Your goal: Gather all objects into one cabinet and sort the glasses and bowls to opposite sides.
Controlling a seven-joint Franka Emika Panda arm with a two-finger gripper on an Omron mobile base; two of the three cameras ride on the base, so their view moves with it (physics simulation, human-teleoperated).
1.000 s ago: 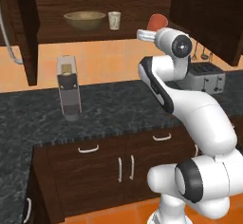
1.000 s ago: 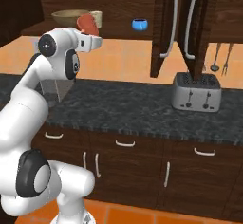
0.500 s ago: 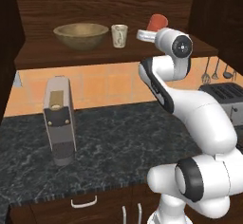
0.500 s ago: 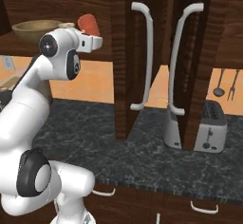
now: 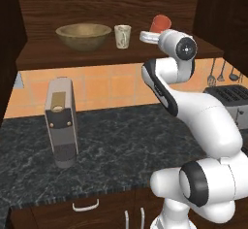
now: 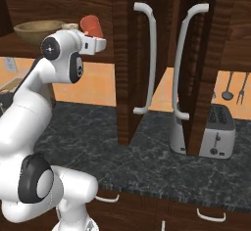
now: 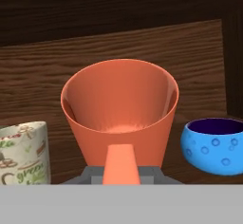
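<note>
My gripper (image 5: 154,31) is shut on the red-orange cup (image 5: 160,23), holding it tilted at the front of the dark cabinet shelf (image 5: 97,54). On the shelf to its left stand the cream cup (image 5: 122,36) and the wide tan-gold bowl (image 5: 83,35). In the hand view the red-orange cup (image 7: 119,108) opens toward the camera, with the cream cup (image 7: 23,159) on one side and the small blue mug (image 7: 214,144) on the other, both on the shelf. From the right, the red-orange cup (image 6: 91,25) sits above the gripper (image 6: 96,38), beside the bowl (image 6: 38,30).
A grey coffee machine (image 5: 61,122) stands on the dark counter (image 5: 126,150) at the left. The toaster (image 6: 217,137) sits at the right, behind open cabinet doors with long grey handles (image 6: 147,58). Utensils (image 5: 217,73) hang on the wall.
The whole picture has shifted: the base has driven, and the cabinet and counter now look closer. The red-orange cup stays in the gripper at the shelf.
</note>
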